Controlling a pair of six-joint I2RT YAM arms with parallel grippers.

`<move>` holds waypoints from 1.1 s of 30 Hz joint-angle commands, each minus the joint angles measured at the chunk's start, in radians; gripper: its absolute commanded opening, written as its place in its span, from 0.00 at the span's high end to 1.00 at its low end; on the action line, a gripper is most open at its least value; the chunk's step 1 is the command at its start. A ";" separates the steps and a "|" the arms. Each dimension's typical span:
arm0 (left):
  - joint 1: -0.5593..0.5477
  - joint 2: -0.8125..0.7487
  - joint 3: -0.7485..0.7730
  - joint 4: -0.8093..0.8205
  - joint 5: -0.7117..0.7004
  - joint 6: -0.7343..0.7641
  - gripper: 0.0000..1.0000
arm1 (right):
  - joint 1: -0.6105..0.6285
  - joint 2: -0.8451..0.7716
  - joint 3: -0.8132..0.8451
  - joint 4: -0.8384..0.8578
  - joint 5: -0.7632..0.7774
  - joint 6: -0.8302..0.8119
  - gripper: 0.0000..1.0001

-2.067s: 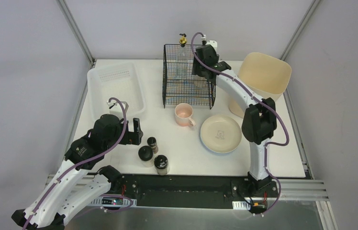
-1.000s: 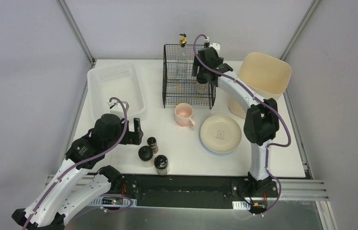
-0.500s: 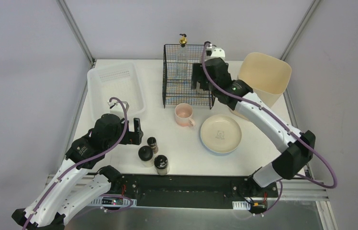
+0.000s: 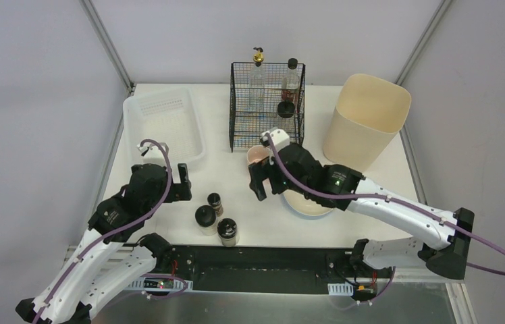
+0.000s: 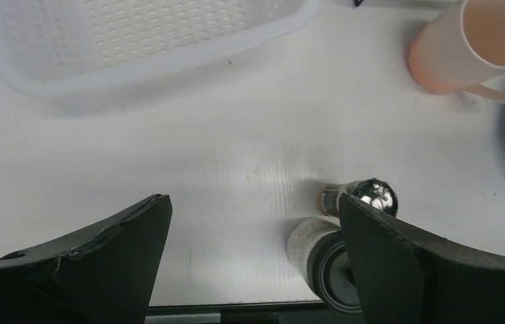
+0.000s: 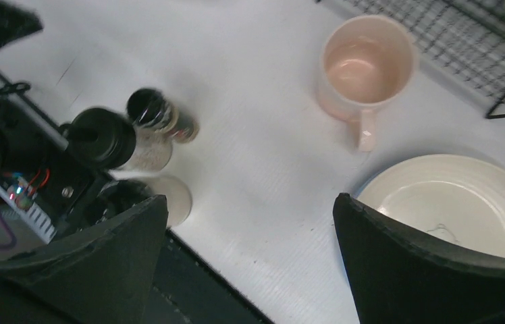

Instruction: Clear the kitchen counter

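The kitchen counter [image 4: 398, 179] holds a pink mug [image 4: 258, 155], a cream plate [image 4: 304, 202] and three dark-capped shakers [image 4: 215, 202] near the front edge. My right gripper [image 4: 263, 185] hovers open above the counter between the mug and the plate, nothing between its fingers. In the right wrist view the mug [image 6: 366, 67], the plate [image 6: 462, 202] and the shakers [image 6: 158, 115] lie ahead of the open gripper [image 6: 250, 223]. My left gripper [image 4: 183, 183] stands open just left of the shakers. In its wrist view a shaker [image 5: 371, 194] shows beside the right finger [image 5: 425, 270].
A black wire rack [image 4: 267, 128] at the back holds two bottles [image 4: 291, 77]. A translucent white tray [image 4: 164, 125] sits at the back left and a tall beige bin [image 4: 366, 121] at the back right. The black mounting rail [image 4: 256, 260] borders the near edge.
My right arm has pulled out of the wire rack, leaving a bottle standing there, and swung down toward the mug and plate. My left gripper has shifted slightly left.
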 commanded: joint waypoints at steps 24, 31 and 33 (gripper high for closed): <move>0.012 -0.123 0.021 -0.085 -0.310 -0.095 0.00 | 0.340 0.294 0.004 0.135 -0.132 -0.007 0.01; 0.011 -0.125 0.020 -0.086 -0.306 -0.093 0.00 | 0.366 0.375 0.023 0.181 -0.107 -0.002 0.01; 0.012 -0.123 0.021 -0.085 -0.305 -0.093 0.01 | 0.369 0.396 0.034 0.185 -0.095 -0.004 0.01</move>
